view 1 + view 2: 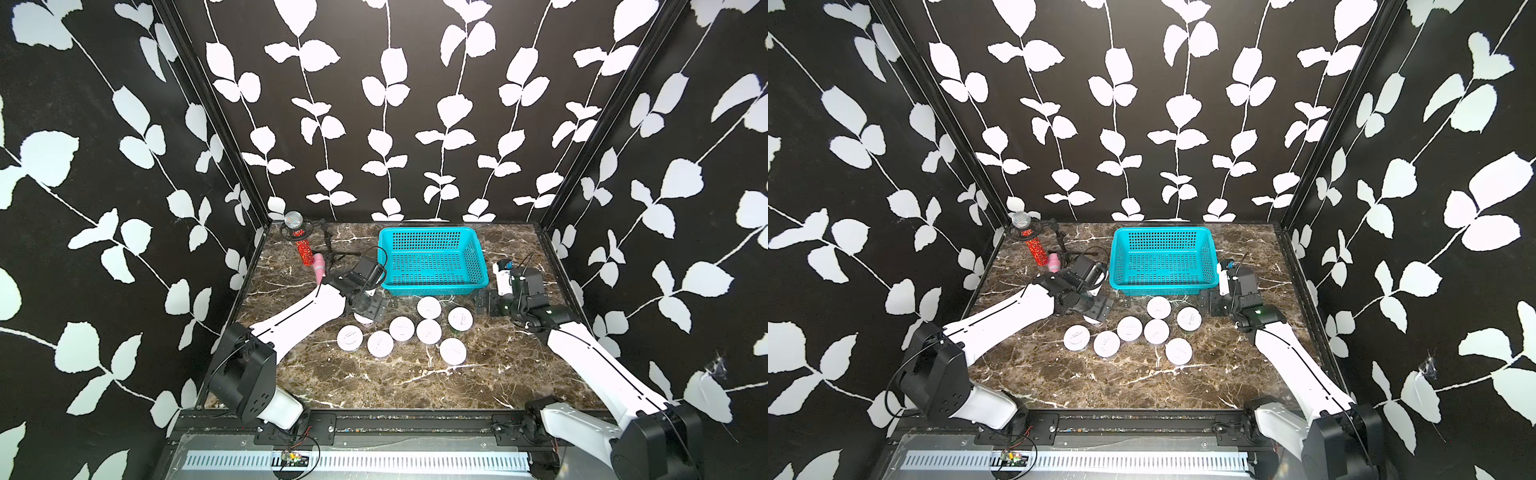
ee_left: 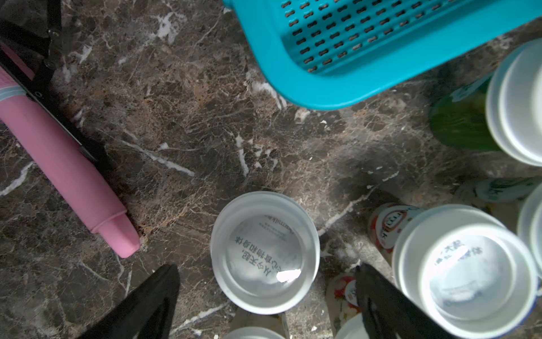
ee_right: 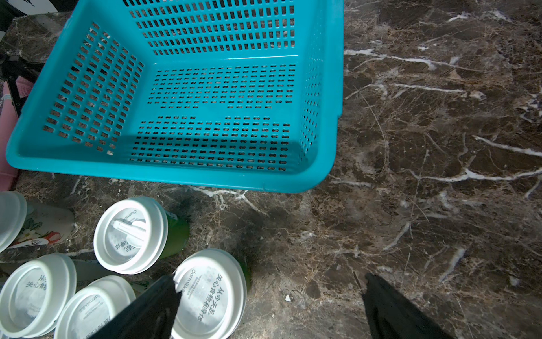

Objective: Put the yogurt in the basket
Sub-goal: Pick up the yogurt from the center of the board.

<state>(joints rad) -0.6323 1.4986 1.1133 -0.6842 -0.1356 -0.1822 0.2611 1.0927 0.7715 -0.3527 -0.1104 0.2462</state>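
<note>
White-lidded yogurt cups (image 1: 429, 330), close together on the table (image 1: 415, 374), just in front of the empty blue-green basket (image 1: 432, 288). Likely light, smooth, easy to squash. Best held softly round the sides, under the lid. Left end effector (image 2: 265, 267) wide open over one cup (image 2: 265, 252); right end effector (image 3: 269, 277) open, empty.

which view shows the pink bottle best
Left wrist: the pink bottle lies large and nearly full length, a black stand leg crossing it. Both top views show it small, by the left arm. Right wrist catches only a pink sliver beside the basket.
</note>
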